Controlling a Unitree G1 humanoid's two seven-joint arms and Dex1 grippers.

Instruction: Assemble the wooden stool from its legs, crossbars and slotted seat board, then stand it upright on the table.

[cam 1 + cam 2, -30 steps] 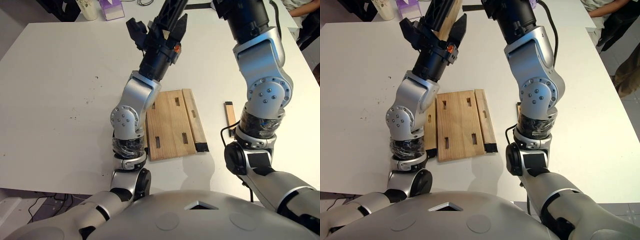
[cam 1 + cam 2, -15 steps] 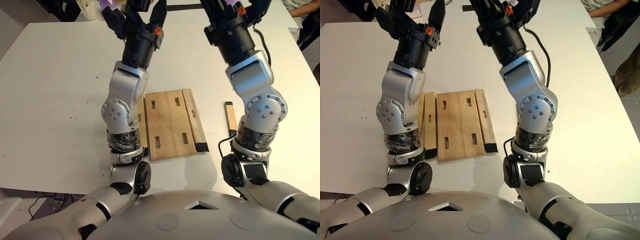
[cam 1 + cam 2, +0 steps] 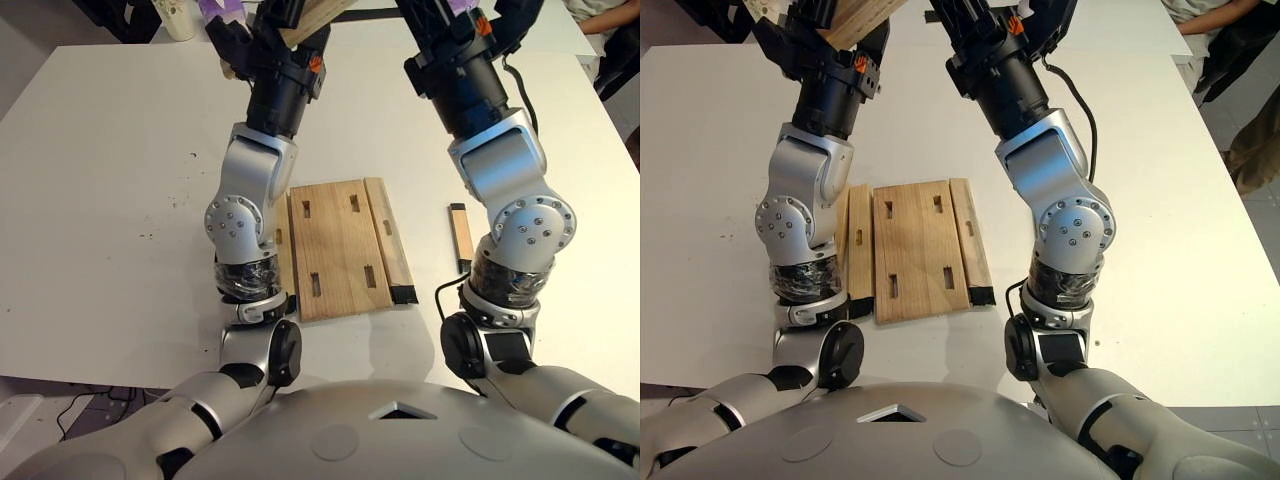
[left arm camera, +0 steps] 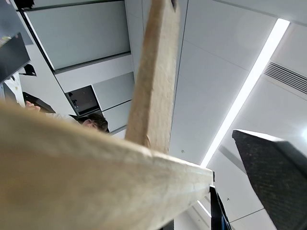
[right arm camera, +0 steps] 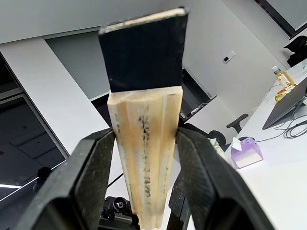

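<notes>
With my right gripper [image 5: 145, 133] clamped on a leg [image 5: 146, 191] and my left gripper [image 3: 272, 40] on another wood piece [image 3: 318, 12], both high above the seat board [image 3: 340, 245] on the table [image 3: 100, 150], a skewed joint could lever one loose.

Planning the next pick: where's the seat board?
Left eye view: the seat board lies flat on the table between the two arms, a wooden leg along its right edge.
</notes>
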